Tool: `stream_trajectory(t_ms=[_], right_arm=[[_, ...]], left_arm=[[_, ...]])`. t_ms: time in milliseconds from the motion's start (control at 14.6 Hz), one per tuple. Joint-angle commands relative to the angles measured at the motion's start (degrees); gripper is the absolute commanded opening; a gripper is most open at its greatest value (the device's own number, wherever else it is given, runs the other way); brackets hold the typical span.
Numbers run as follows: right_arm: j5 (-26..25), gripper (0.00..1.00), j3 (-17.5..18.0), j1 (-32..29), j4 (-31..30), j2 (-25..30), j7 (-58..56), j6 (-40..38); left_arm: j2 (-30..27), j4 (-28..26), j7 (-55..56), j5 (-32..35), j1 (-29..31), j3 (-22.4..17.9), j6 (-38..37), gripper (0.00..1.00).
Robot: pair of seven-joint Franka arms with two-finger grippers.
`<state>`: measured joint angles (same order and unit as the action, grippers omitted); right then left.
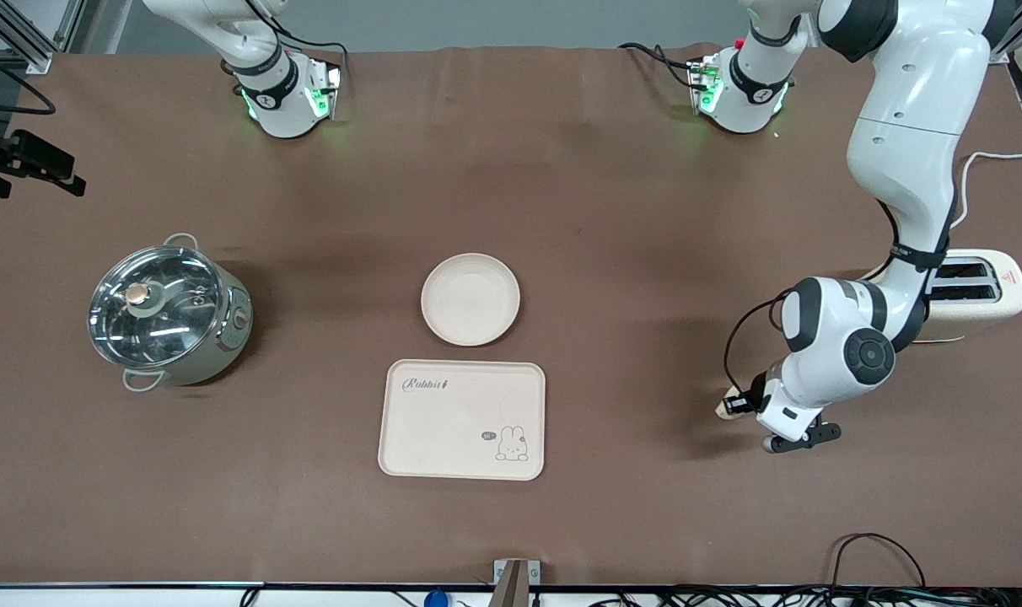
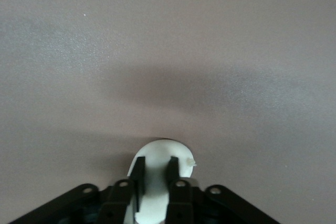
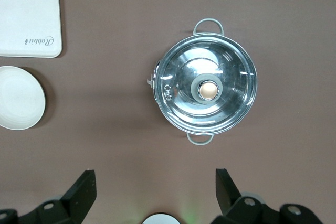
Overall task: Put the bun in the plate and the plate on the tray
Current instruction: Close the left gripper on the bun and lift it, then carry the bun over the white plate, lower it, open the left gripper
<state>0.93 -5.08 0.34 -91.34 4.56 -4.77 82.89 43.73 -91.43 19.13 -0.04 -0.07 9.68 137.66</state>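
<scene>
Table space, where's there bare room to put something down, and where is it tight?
Widest bare stretch: between the plate and the arm bases. Also open: between pot and tray, and between tray and left hand, which grips the bun. Tight: the thin gap between plate and tray, and around the toaster. The right hand waits open above the pot.

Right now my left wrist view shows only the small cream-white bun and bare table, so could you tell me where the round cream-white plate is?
Observer: The plate sits mid-table, toward the right arm's end from your left claw.
Operator: And the tray, please?
Observer: The cream rectangular rabbit tray lies just nearer the front camera than the plate, apart from it, with nothing on it.
Operator: Is the right arm in the way?
Observer: No; the right claw waits open above the table near the lidded steel pot.
</scene>
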Motion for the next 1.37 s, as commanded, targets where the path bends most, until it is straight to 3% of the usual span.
stream_trajectory(t_ms=[0, 343, 617, 960, 1303], right_arm=[[0.48, 1.00, 0.24, -0.96, -0.42, 0.36, 0.21, -0.18], [0.48, 1.00, 0.15, -0.96, -0.59, 0.45, 0.20, -0.45], [0.48, 1.00, 0.15, -0.96, -0.68, 0.36, 0.12, -0.36], [0.48, 1.00, 0.15, -0.96, -0.68, 0.44, -0.06, -0.36], [0.13, 1.00, 0.15, -0.96, -0.42, 0.44, -0.15, -0.45]], left_arm=[[1.18, 0.73, 0.47, -0.92, -0.72, -0.02, 0.07, 0.00], [-2.94, 0.99, 4.76, -0.22, -3.52, 2.71, -3.87, 0.00], [-5.93, 1.60, 18.79, -0.04, -14.49, 2.71, -5.21, 0.00], [-5.85, 3.37, 34.19, -0.13, -27.24, 2.62, -5.21, 0.00], [-2.78, 4.07, 42.12, -0.57, -34.82, 2.62, -4.24, 0.01]])
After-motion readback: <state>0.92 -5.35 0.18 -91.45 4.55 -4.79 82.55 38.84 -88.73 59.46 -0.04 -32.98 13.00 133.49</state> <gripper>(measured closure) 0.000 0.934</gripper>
